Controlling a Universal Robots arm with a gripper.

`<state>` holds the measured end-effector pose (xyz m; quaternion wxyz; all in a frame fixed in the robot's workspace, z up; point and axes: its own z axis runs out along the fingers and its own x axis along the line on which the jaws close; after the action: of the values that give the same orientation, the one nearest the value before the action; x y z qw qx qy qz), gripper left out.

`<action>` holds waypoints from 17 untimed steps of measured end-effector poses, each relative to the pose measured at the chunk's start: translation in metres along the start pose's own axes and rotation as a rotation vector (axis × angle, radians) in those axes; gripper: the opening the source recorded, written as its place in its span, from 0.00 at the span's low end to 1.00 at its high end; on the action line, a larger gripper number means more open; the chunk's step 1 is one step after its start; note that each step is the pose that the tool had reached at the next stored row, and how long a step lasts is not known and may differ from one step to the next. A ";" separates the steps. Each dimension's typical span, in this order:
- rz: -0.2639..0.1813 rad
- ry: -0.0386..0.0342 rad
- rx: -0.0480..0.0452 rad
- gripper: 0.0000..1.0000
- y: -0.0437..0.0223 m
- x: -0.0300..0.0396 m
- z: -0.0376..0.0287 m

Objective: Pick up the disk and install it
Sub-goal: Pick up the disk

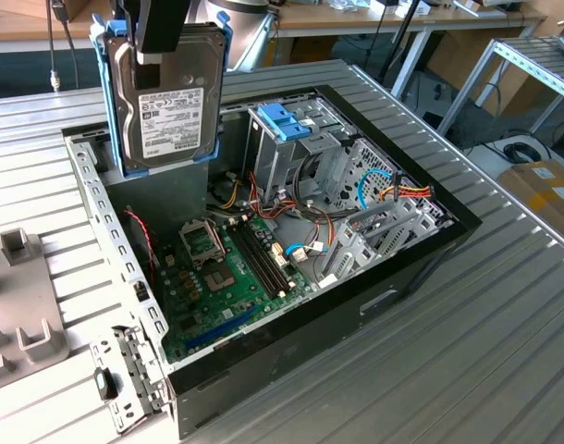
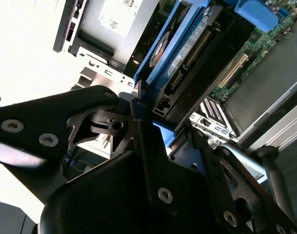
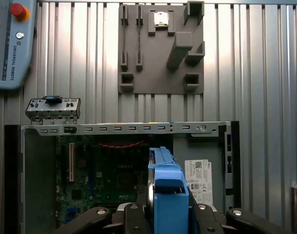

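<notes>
Jaws are closed on the disk (image 1: 166, 92) at its upper edge, holding it upright in the air above the open case (image 1: 92, 194), over the corner at the exterior view's left. Its blue frame (image 3: 168, 192) sits between them in the first wrist view. Risks, as I judge them: with so small a hold, the disk could slip and fall onto the motherboard (image 1: 222, 268). If tilted, it could snag the cables (image 1: 407, 192) or strike the cage (image 1: 273, 157).
</notes>
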<state>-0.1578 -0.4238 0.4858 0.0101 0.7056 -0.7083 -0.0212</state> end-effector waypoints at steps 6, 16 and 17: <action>0.000 0.0000 0.0000 0.37 0.0000 0.0026 0.0000; 0.000 -0.0001 0.0001 0.37 0.0000 0.0082 0.0001; 0.000 -0.0001 0.0000 0.37 0.0000 0.0086 0.0001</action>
<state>-0.1579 -0.4324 0.4855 0.0101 0.7055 -0.7083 -0.0212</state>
